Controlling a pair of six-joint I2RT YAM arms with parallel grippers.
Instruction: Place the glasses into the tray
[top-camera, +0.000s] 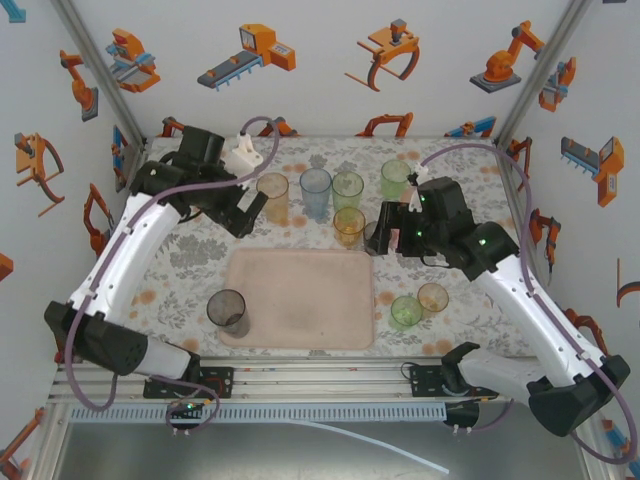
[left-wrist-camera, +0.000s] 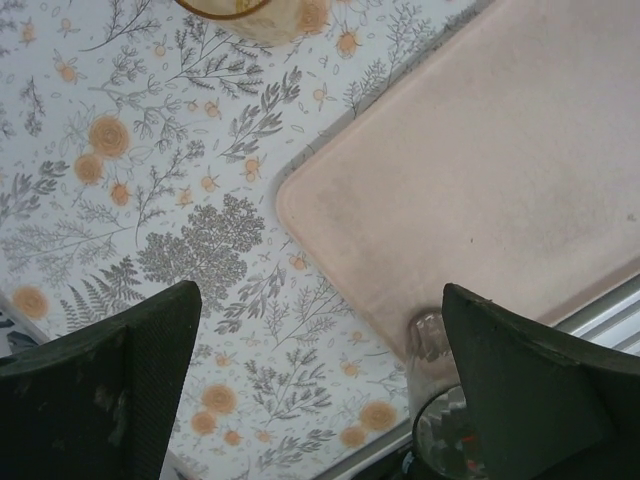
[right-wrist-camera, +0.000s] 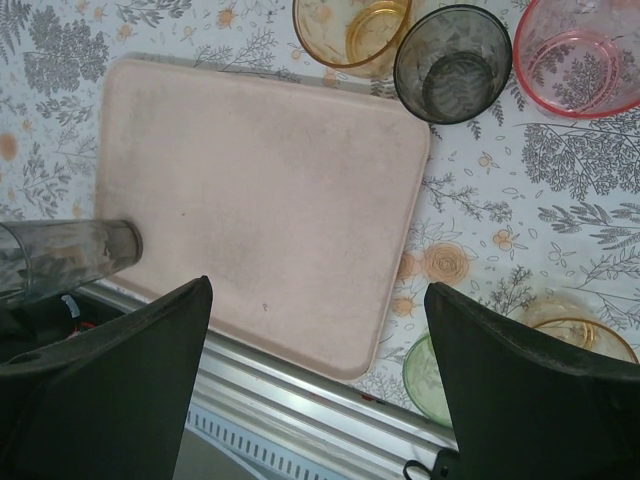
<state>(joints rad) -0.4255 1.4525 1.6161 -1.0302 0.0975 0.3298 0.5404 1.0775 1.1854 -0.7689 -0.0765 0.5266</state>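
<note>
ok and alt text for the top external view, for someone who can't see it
A pale pink tray lies in the middle with one grey tumbler at its near left corner. Other tinted tumblers stand behind it and to its right. The left gripper and right gripper hover just behind the tray.

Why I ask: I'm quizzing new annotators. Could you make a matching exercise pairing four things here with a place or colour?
Things: 1 grey tumbler; 2 blue tumbler; 3 nearest green tumbler; 4 tray.
Descriptions: a pale pink; b right of the tray; c at the tray's near-left corner; d back row, beyond the tray.
Pairs: 1-c, 2-d, 3-b, 4-a.
</note>
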